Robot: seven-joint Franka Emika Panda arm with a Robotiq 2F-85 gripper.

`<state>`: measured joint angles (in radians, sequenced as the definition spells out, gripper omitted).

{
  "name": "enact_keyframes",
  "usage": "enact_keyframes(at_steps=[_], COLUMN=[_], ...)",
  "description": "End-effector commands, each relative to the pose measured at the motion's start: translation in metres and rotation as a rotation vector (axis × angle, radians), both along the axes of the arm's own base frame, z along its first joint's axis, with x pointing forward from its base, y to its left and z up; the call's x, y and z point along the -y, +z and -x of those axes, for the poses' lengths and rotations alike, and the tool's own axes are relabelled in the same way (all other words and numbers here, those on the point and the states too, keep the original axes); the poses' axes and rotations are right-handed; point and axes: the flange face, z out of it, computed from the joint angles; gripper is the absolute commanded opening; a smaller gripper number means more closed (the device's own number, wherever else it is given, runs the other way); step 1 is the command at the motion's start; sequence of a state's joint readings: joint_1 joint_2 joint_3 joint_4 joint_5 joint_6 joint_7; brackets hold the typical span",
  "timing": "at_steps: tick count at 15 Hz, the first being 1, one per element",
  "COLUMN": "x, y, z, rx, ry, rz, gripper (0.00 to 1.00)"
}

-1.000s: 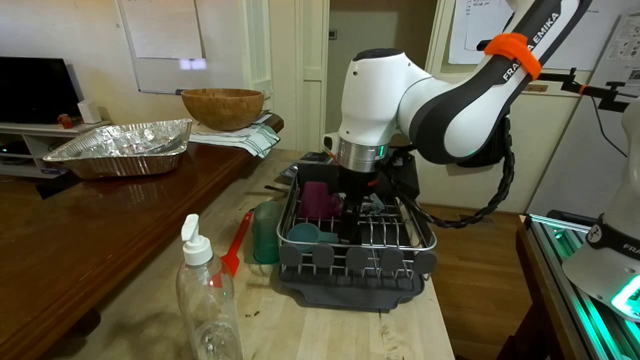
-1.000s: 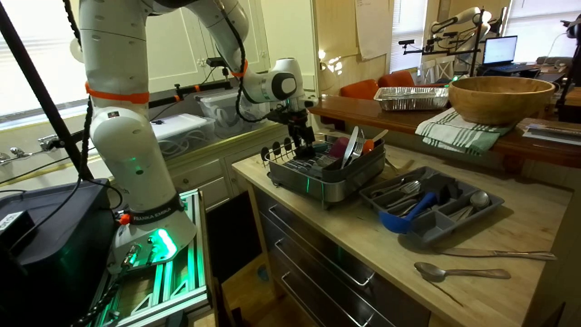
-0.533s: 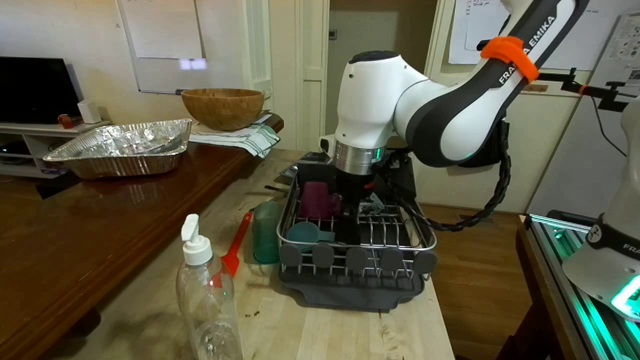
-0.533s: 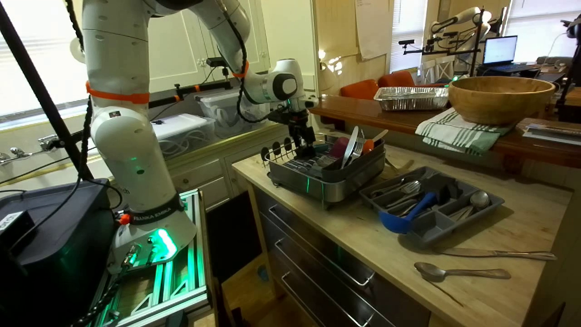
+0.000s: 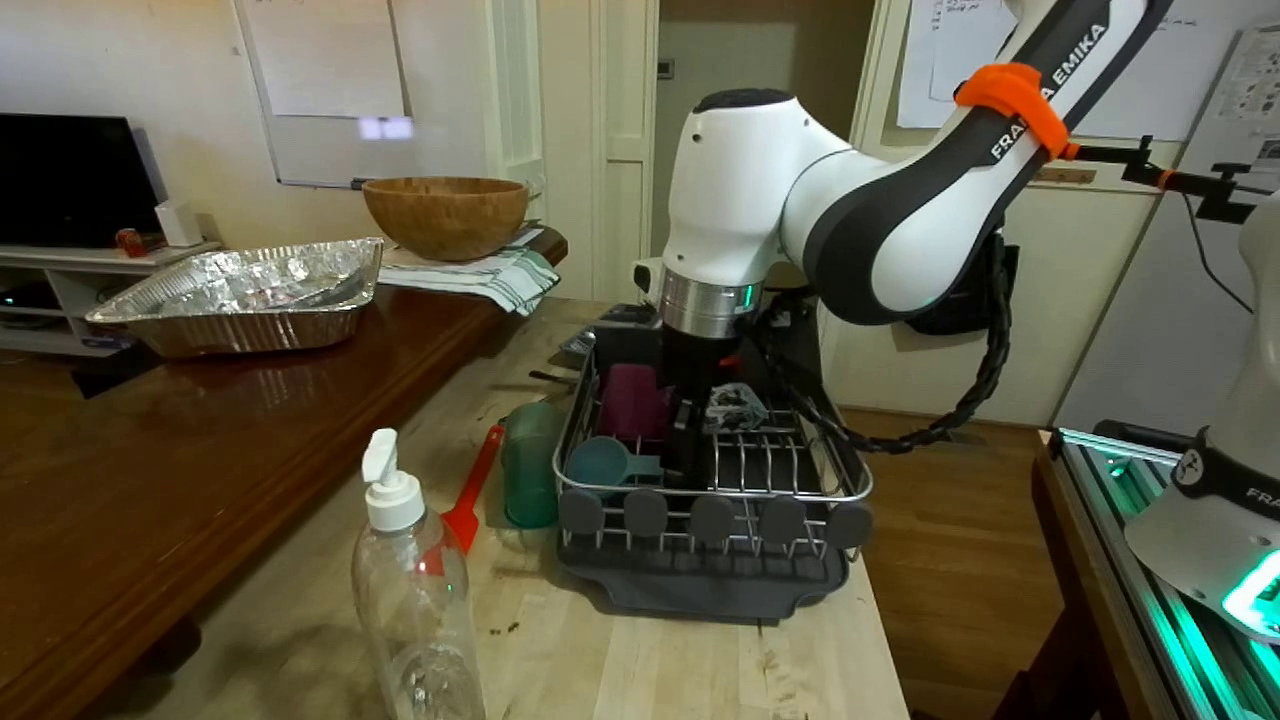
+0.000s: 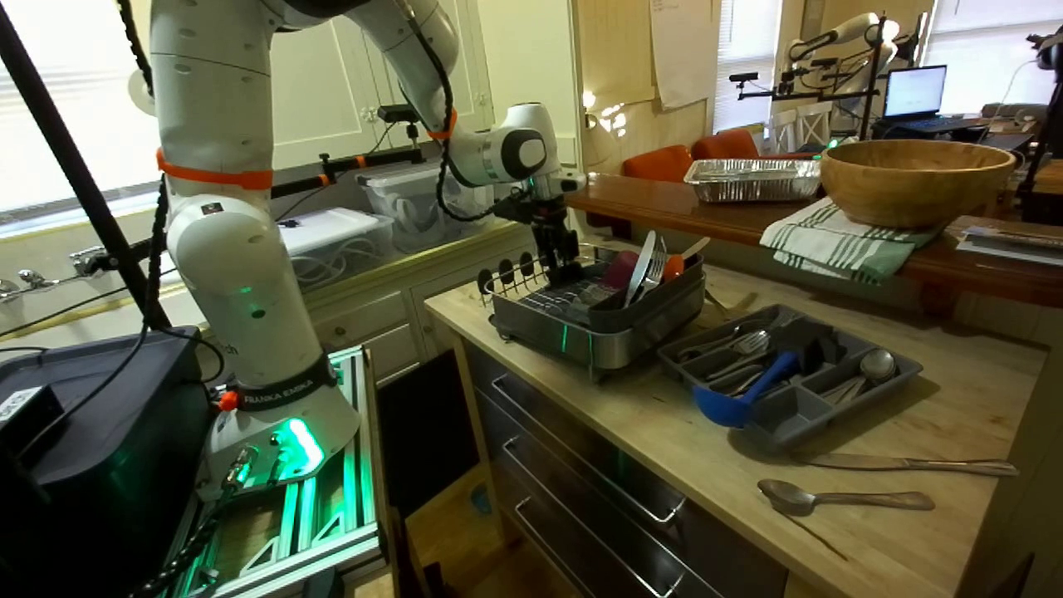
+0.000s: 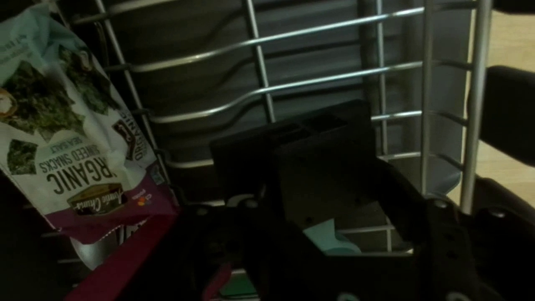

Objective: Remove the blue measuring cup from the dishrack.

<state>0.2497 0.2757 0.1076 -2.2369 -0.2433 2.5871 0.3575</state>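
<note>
The blue measuring cup [image 5: 598, 462] sits in the front left part of the dishrack [image 5: 700, 588] in an exterior view, its short handle pointing at my gripper [image 5: 682, 452]. My gripper is down inside the rack, its fingers closing at the end of the handle. In the wrist view the dark fingers [image 7: 278, 142] are still apart, and a light-blue piece of the cup [image 7: 328, 238] shows just below them. The handle's end is hidden by the fingers. In an exterior view the gripper [image 6: 566, 272] is over the rack [image 6: 619, 347], and the cup is hidden there.
A magenta cup [image 5: 630, 400] stands close behind the blue cup. A snack packet [image 7: 83, 125] lies in the rack. Outside it are a green cup [image 5: 530, 465], a red spatula [image 5: 475, 490] and a soap bottle [image 5: 415, 610]. A cutlery tray [image 6: 793, 415] stands beside the rack.
The arm has shifted slightly left and, most recently, a little up. The blue cup has moved slightly up and left along with the gripper.
</note>
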Motion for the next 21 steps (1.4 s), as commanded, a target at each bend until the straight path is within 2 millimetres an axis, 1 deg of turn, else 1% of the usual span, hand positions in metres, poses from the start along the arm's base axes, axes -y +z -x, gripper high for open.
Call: enact_keyframes(at_steps=[1,2,3,5,6,7,8,10,13,17,21], x=[0.001,0.001,0.002,0.002,0.002,0.001,0.001,0.001,0.007,0.030,0.060], y=[0.005,0.010,0.016,0.029,0.037,0.045,0.052,0.060,0.070,0.094,0.129], z=[0.003,0.005,0.006,0.012,0.014,0.016,0.017,0.018,0.020,0.025,0.043], rx=[0.007,0.014,0.016,0.019,0.021,0.025,0.026,0.017,0.023,0.066,0.118], ry=[-0.030,-0.034,-0.040,-0.040,-0.041,-0.042,-0.044,-0.049,-0.062,-0.114,-0.149], rz=[-0.001,-0.006,-0.015,-0.049,-0.075,-0.101,-0.128,-0.171,-0.211,-0.262,-0.330], gripper=[0.36,0.35,0.30,0.18,0.08,0.01,0.00,0.03,0.04,0.04,0.04])
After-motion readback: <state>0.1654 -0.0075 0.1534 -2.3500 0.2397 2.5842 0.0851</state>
